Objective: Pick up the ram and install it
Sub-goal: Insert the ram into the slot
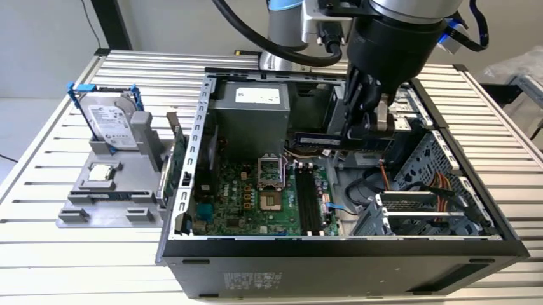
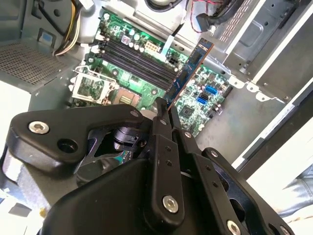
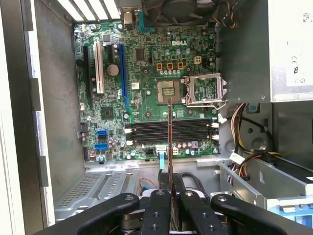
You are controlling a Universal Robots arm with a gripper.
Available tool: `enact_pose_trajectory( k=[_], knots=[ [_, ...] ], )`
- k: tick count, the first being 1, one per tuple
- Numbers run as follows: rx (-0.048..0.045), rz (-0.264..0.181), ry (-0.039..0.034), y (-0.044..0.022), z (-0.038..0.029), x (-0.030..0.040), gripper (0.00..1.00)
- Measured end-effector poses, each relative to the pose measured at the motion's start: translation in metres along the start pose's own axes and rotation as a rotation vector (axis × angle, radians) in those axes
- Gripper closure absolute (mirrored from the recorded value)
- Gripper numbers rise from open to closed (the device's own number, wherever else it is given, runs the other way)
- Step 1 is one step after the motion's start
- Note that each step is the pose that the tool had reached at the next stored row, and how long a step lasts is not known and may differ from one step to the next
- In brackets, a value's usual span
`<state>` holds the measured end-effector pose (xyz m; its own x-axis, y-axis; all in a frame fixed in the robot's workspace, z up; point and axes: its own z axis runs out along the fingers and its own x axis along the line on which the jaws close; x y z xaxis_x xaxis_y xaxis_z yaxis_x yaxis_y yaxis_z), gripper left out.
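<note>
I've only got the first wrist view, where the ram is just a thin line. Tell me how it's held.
Observer: In the second wrist view the fingers pinch the ram near its middle; its flat face juts out beyond them.
Operator: Give me its height.
Observer: In the exterior view it hangs above the memory slots, crosswise to them, not seated.
Operator: Report what's outside the case.
Observer: A hard drive stands in a gray holder at the exterior view's left.
</note>
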<state>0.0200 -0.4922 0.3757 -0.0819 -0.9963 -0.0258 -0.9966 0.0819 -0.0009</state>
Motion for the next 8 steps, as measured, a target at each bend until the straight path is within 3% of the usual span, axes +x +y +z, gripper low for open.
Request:
enact_pose_trajectory(
  k=[8],
  knots=[
    [-0.0001,-0.005,0.0000,-0.0026,0.0001,-0.0046,1.00]
  ],
)
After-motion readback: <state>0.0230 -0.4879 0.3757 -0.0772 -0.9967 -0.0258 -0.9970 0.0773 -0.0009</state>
